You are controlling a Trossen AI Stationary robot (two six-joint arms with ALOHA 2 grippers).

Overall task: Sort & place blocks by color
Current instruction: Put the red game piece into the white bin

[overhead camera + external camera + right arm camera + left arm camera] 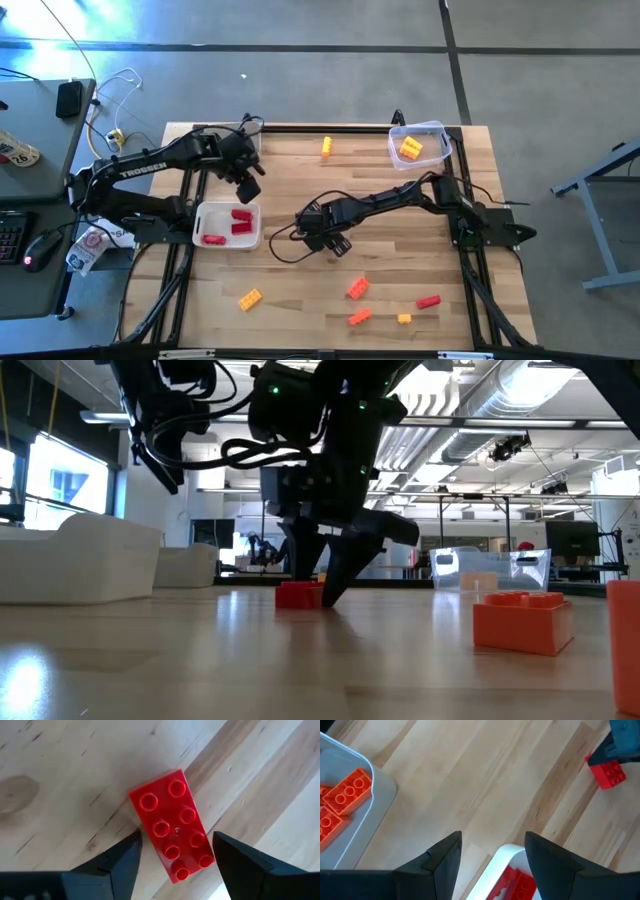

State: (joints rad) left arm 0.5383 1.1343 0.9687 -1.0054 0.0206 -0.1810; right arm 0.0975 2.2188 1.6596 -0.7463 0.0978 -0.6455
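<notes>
The right tool (175, 865) sits low at the middle of the counter (300, 170), its fingers spread with a red brick (172, 830) lying flat between them, studs up; the low view shows the fingertips at counter level on either side of the brick (298, 595), not clenched on it. The left tool (492, 860) is released too, holding nothing, and hangs above the white tray (205, 222) at about 9 o'clock from the counter's centre; that tray holds red bricks (240, 220). A clear tub (432, 132) at about 1 o'clock holds yellow bricks (410, 149), and one yellow brick (326, 146) lies loose on the counter at 12 o'clock. Toward the near edge, between 7 and 5 o'clock, are scattered a yellow-orange brick (250, 298), two orange bricks (357, 289), a small yellow one (404, 319) and a red one (428, 301), all apart from one another. Off the counter's left side a desk (40, 140) carries a computer mouse (38, 250).
</notes>
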